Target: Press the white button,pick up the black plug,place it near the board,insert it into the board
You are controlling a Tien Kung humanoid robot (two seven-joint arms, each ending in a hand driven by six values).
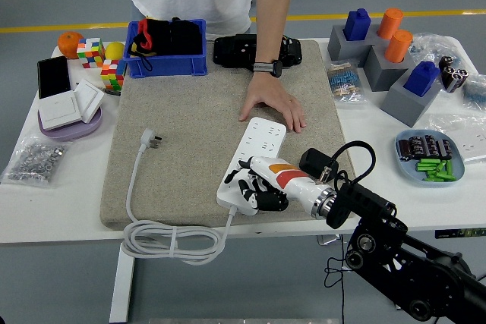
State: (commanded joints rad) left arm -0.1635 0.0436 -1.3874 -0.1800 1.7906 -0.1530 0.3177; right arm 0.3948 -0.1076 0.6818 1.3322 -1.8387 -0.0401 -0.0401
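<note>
The white power strip [254, 151] lies on the beige mat [190, 119], its near end under my right hand [254, 187]. My right hand's fingers are curled and rest on the strip's near end, where its button is hidden. The black plug [317, 165], an adapter with a black cord, sits on the mat just beyond my wrist. A person's hand [272, 105] lies flat on the mat and touches the strip's far end. The strip's own white plug [151, 139] lies at the mat's left.
A blue bin [165, 48] and a black device [237, 51] stand at the mat's far edge. Wall switches [70, 105], cubes [99, 60] and a bag of screws [32, 160] are on the left. Grey blocks [395, 66] and a blue plate [427, 157] are on the right. The coiled white cable [171, 242] hangs over the near edge.
</note>
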